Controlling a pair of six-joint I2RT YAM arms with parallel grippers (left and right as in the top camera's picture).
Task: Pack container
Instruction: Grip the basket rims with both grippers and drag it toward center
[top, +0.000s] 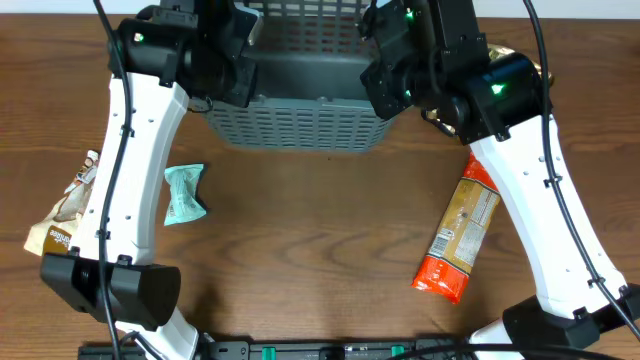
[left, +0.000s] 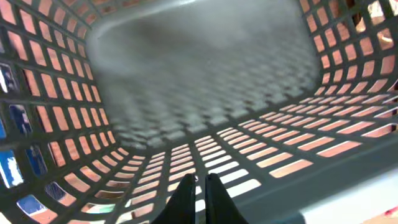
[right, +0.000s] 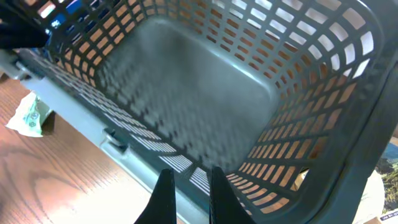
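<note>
The left tool (left: 200, 186), fingers pressed almost together, sits at the near wall of the container (top: 300, 125); whether it pinches the lattice cannot be told. The right tool (right: 191, 186) stands with one finger on either side of the near rim, apparently clamped on it. The grey-blue container is held up over the far middle of the desk (top: 320, 230), with an arm at each of its near corners. Both wrist views look down onto a bare floor inside, so nothing appears to be packed yet. At least four snack packets lie outside on the desk: a small teal packet (top: 184, 194) near the left arm, a brown-and-white bag (top: 65, 215) at the far left edge, and a long orange packet (top: 460, 235) to the right, all well apart from the container, plus a gold one behind the right arm. Judged from this, the job is at its very start. The arms seem occupied with positioning the container rather than loading it, and every packet is yet to be picked up and put in.
</note>
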